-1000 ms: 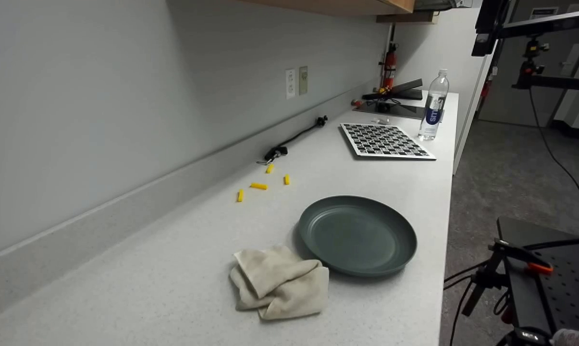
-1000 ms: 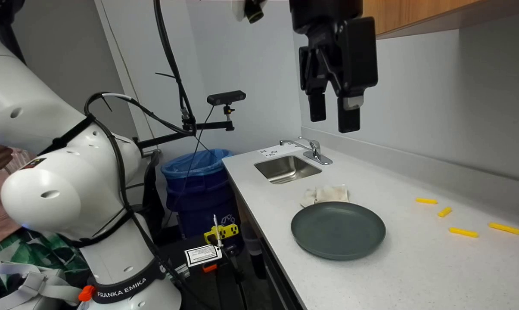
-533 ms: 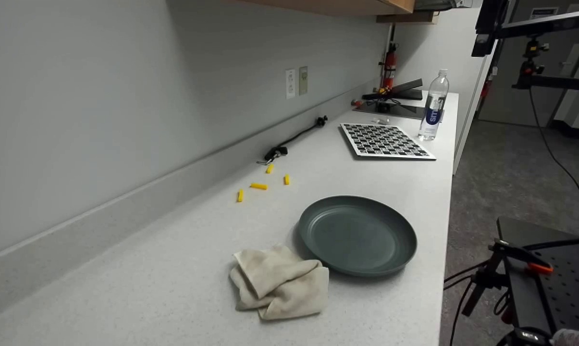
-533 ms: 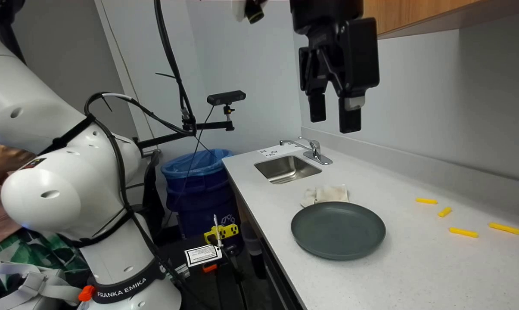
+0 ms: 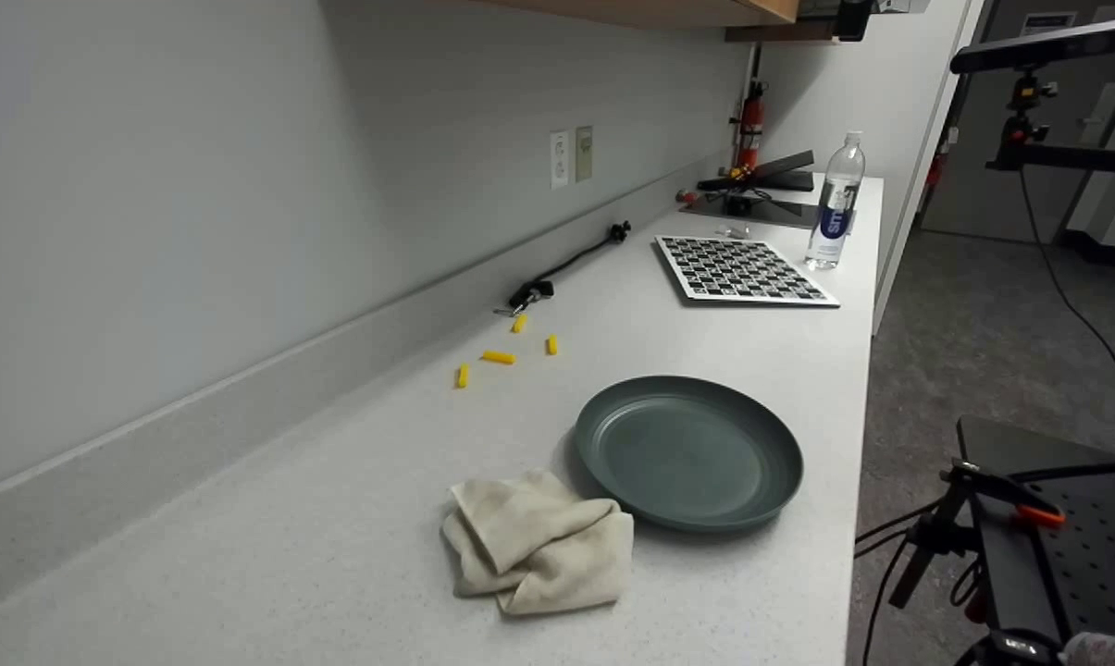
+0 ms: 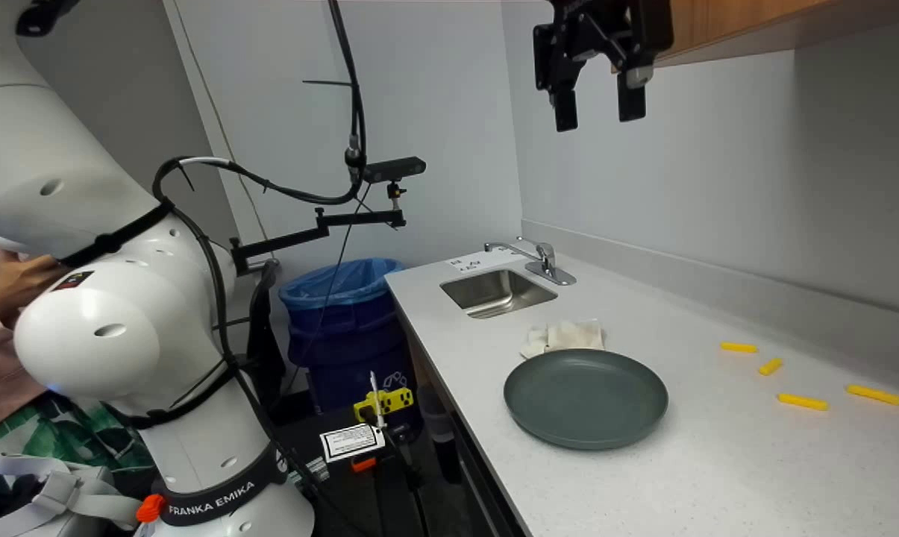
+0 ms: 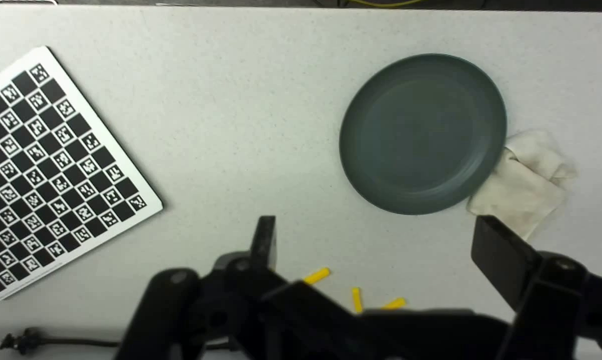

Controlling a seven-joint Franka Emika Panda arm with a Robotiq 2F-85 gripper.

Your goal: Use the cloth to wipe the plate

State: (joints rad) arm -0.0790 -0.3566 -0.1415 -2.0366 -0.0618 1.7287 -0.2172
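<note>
A dark green round plate (image 5: pixel 691 453) lies on the white counter; it also shows in an exterior view (image 6: pixel 586 399) and in the wrist view (image 7: pixel 423 135). A crumpled beige cloth (image 5: pixel 543 555) lies against the plate's rim. The cloth is partly hidden behind the plate in an exterior view (image 6: pixel 568 335), and it shows at the right in the wrist view (image 7: pixel 523 187). My gripper (image 6: pixel 599 110) hangs high above the counter, well clear of plate and cloth. In the wrist view the gripper (image 7: pixel 378 237) has its fingers wide apart with nothing between them.
Several yellow sticks (image 6: pixel 802 403) lie near the wall. A checkered board (image 5: pixel 747 271) and a water bottle (image 5: pixel 835 208) stand further along the counter. A sink (image 6: pixel 497 294) with a faucet (image 6: pixel 544 261) is at the other end. A wooden cabinet (image 6: pixel 740 30) overhangs the counter near the gripper.
In the last half second my gripper has risen and shifted slightly right in an exterior view, and the arm has moved with it. The fingers stay apart. The plate and cloth have not moved.
</note>
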